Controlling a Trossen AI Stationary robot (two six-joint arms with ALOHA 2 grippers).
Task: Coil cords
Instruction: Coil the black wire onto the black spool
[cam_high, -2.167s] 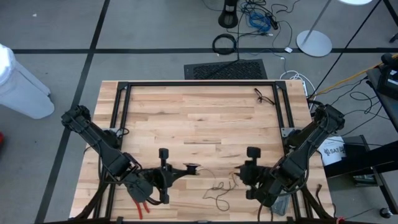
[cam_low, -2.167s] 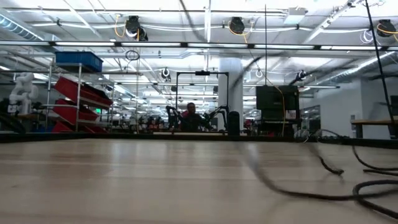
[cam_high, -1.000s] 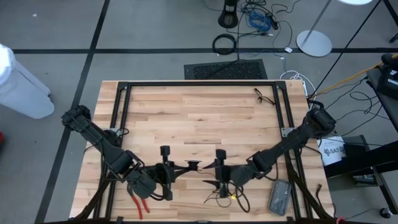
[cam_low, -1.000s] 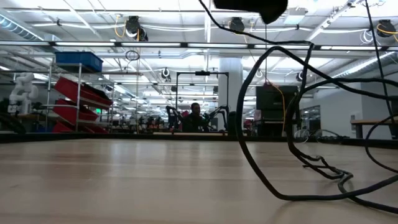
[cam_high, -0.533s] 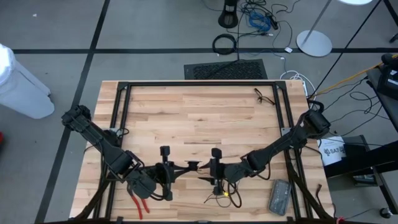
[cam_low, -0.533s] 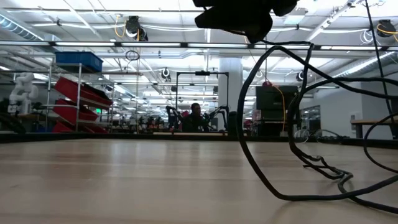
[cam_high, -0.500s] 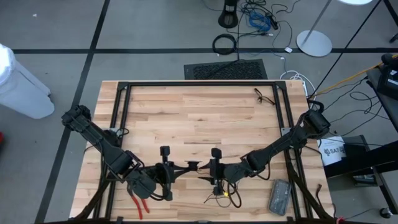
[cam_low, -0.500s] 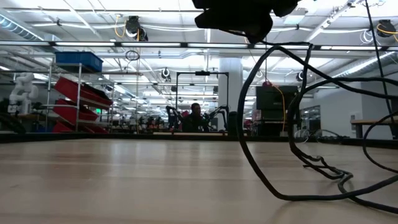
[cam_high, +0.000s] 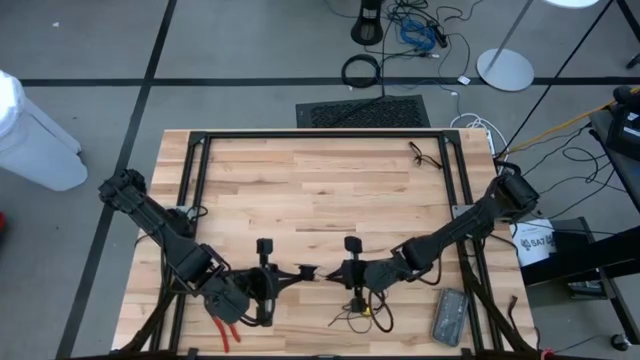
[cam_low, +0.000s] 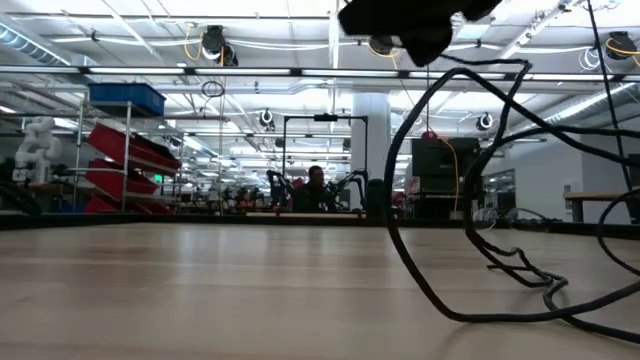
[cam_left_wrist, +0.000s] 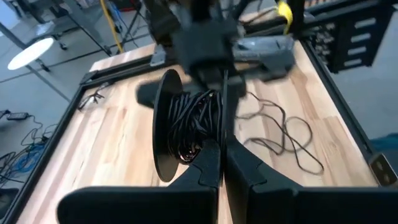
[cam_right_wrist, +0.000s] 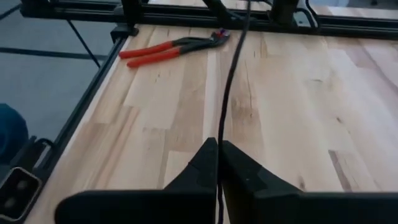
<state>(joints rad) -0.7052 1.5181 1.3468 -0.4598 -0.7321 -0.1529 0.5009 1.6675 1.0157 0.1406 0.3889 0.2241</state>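
Cord runs taut between my right gripper's clenched fingers, while my left gripper pinches what looks like its spool.

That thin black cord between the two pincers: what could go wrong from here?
The right pincer is shut on the cord, which runs taut from it; a hard pull might slip or strain it. Loose loops lying on the table could tangle. The spool in the left pincer could shed its windings.

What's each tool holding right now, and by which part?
Left tool: the spool of cord, pinched at its rim. Right tool: the loose cord, mid-strand.
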